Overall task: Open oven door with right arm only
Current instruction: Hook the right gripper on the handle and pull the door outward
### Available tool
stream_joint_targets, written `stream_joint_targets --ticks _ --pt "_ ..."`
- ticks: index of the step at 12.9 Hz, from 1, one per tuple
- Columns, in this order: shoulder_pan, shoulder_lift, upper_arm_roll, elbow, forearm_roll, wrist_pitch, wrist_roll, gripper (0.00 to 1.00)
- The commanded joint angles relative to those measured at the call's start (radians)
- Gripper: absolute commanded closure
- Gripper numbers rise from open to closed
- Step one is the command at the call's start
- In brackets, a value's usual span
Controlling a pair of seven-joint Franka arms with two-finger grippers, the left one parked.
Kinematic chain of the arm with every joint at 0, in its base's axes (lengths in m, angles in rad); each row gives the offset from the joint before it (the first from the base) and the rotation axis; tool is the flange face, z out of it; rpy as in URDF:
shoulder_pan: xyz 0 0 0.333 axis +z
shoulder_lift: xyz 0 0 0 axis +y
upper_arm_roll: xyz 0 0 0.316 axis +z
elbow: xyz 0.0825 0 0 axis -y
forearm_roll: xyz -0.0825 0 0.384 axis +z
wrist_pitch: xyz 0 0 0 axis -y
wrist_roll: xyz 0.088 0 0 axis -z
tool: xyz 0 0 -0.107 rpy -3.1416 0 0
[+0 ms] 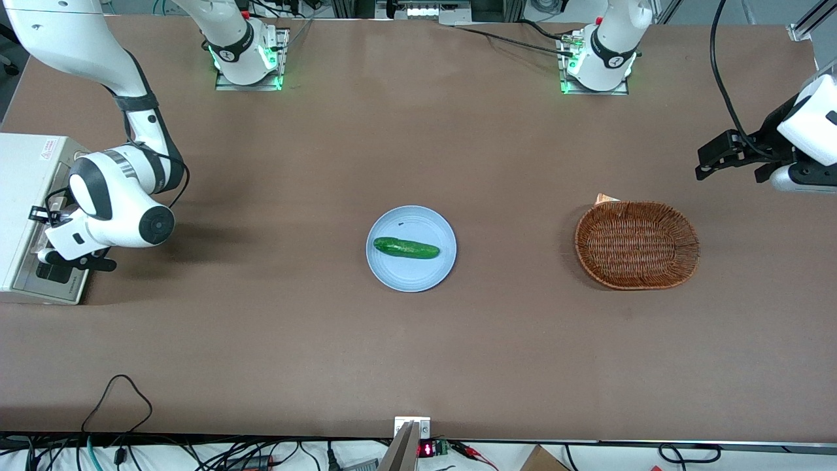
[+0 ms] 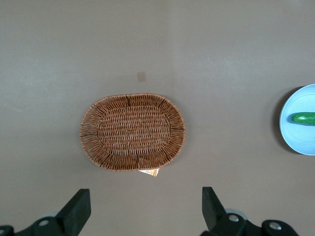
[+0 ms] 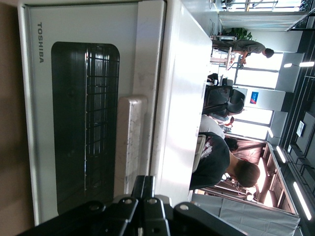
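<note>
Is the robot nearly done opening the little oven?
Not yet. Done: the right arm has reached the oven, and its gripper sits right at the bar handle. In hand: lining up on that handle. Left: the oven door looks shut, flat against the oven front, so the pull down remains.

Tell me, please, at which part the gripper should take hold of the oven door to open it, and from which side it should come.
Grip the bar handle on the oven door, probably near its middle. It stands proud of the door beside the dark glass window, so a finger can likely fit on each long side. Come straight at the door's front, where the gripper already is, close to the oven.
</note>
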Motion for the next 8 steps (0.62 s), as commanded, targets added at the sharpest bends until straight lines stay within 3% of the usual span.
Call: stream_joint_targets --ticks 1,6,8 --pt "-0.013 -0.013 0.008 -0.023 -0.026 0.026 0.030 1.00" --pt "-0.011 -0.001 0.015 -0.023 -0.014 0.045 0.025 1.00" --pt "-0.008 0.001 0.018 -0.022 0.040 0.052 0.020 1.00"
